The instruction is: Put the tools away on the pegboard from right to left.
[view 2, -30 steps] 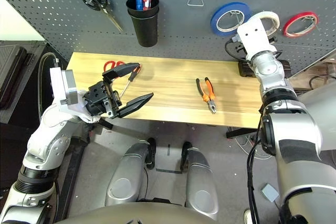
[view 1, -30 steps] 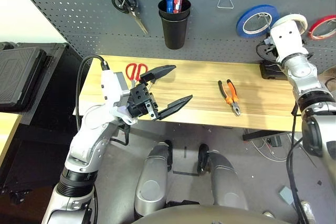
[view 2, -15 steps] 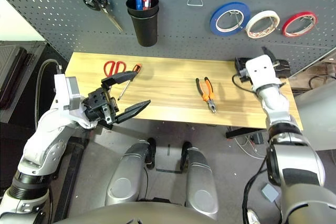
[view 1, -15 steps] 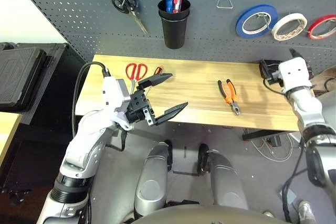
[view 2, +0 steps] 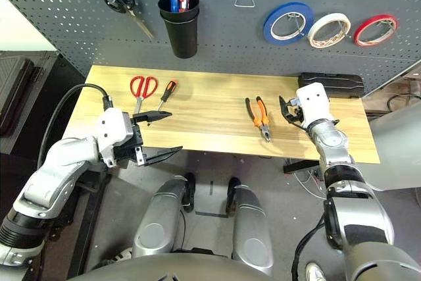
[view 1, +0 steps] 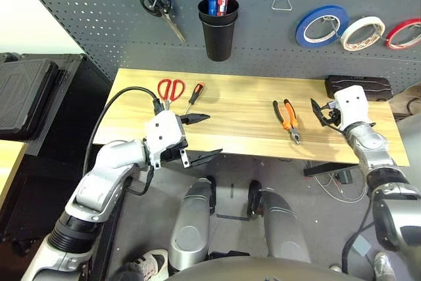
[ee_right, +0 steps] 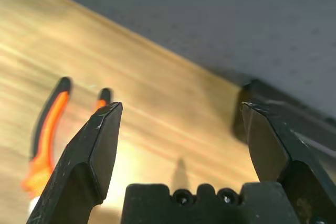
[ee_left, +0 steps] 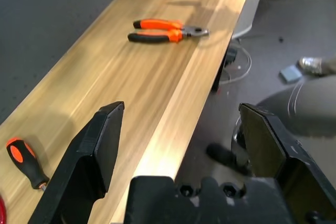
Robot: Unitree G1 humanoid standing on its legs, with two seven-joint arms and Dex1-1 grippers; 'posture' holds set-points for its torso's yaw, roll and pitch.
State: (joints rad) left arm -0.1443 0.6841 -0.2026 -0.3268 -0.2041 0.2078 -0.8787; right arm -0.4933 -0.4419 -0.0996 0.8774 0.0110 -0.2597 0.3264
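Left eye view, three tape rolls (view 1: 362, 31) hung, one pliers (view 1: 287, 119) lying

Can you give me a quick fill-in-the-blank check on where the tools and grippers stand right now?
1. The cream-white tape roll hangs on the pegboard between the blue roll and the ____ roll.
2. The pliers lie on the ____.
3. The right gripper is ____ and empty.
4. The screwdriver lies beside the red-handled ____.

Missing words: red; table; open; scissors
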